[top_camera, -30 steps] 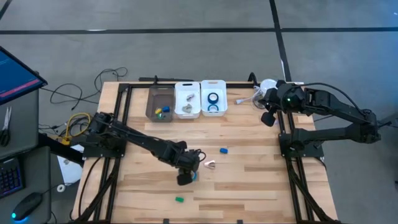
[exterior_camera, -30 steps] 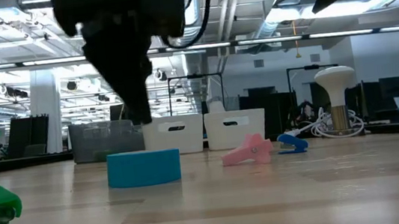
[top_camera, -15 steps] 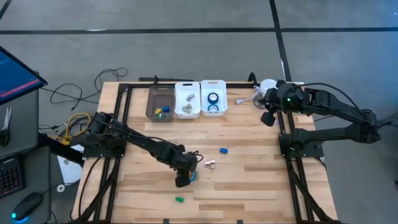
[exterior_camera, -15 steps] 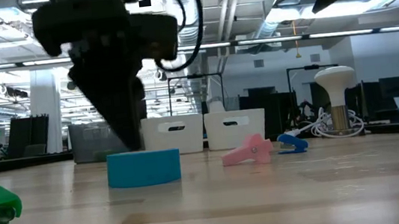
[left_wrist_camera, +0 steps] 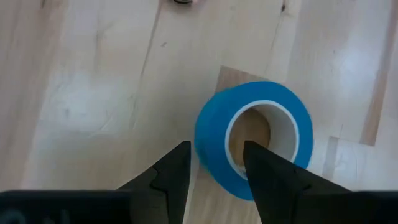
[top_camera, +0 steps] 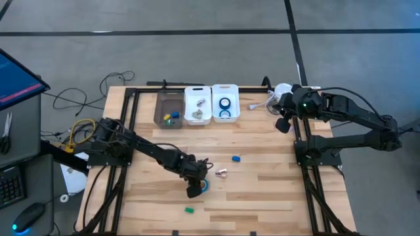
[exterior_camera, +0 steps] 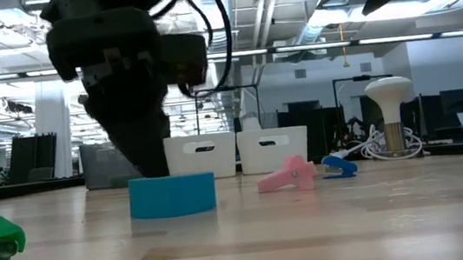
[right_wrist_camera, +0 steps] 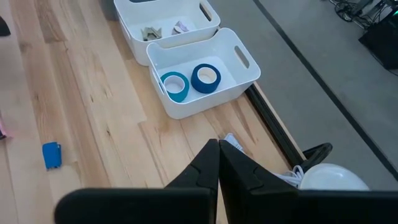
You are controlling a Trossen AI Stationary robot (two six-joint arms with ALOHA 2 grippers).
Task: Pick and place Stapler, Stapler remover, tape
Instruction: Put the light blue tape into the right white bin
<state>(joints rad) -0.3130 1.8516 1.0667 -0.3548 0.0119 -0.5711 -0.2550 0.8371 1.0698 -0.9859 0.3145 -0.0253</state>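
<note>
From above, my left gripper [top_camera: 197,188] covers most of the tape [top_camera: 205,187] — only a blue sliver shows. I can't make out the small pieces in the middle white bin [top_camera: 197,105] — too tiny.

Bare wood around tape [left_wrist_camera: 255,140]

tape roll [left_wrist_camera: 252,138]: blue, pale core, flat on surface | two tape rolls [right_wrist_camera: 189,81]: side by side in white bin | pink staple remover [exterior_camera: 287,176]: on surface | blue stapler [top_camera: 236,158]: nearby
</note>
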